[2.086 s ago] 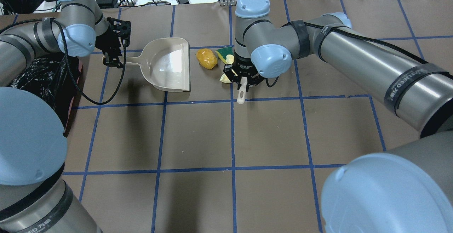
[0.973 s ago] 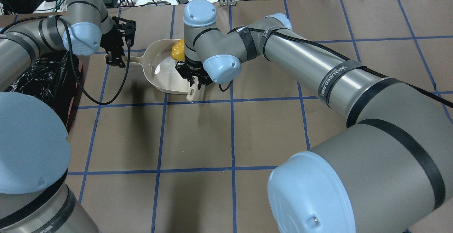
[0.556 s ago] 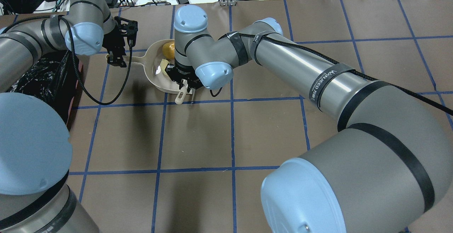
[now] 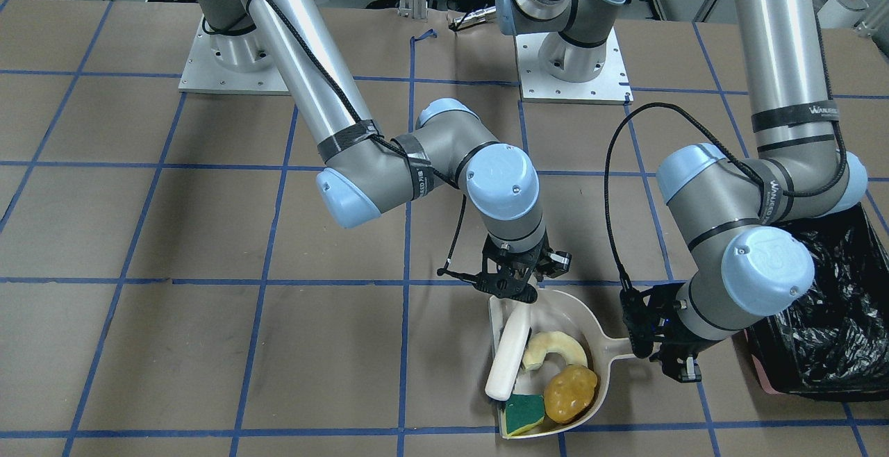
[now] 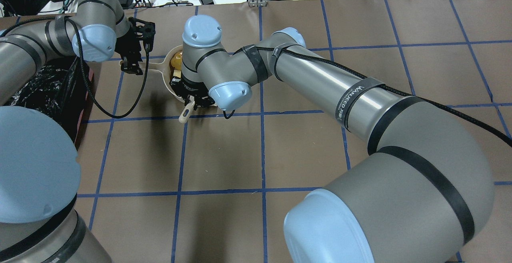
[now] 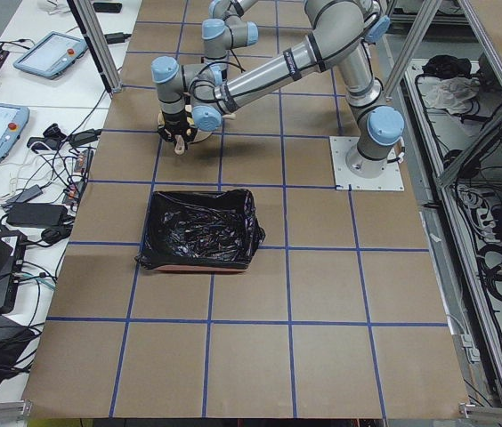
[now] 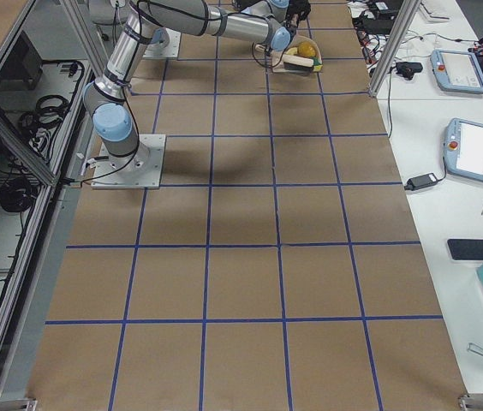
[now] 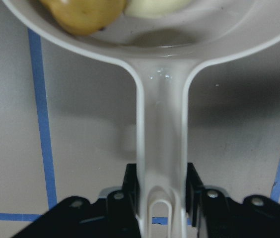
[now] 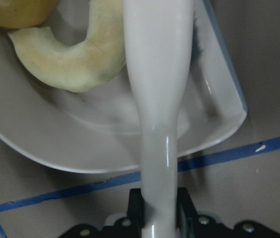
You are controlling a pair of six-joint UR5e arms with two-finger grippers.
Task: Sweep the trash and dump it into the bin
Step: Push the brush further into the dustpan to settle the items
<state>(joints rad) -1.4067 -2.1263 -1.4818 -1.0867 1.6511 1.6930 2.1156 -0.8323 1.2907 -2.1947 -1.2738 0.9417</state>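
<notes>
All three trash pieces [image 4: 566, 391] are now swept into the cream plastic dustpan [image 4: 564, 310]. Right gripper [image 9: 160, 203] clamps the cream hand brush [image 4: 508, 353], left gripper [image 8: 162, 203] clamps the pan handle [image 8: 162, 124]. Dump next.

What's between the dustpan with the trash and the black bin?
Nothing visible blocks it. Only bare table lies between the dustpan and the bin. The left gripper, holding the handle, is on that side. The brush rests in the pan.
</notes>
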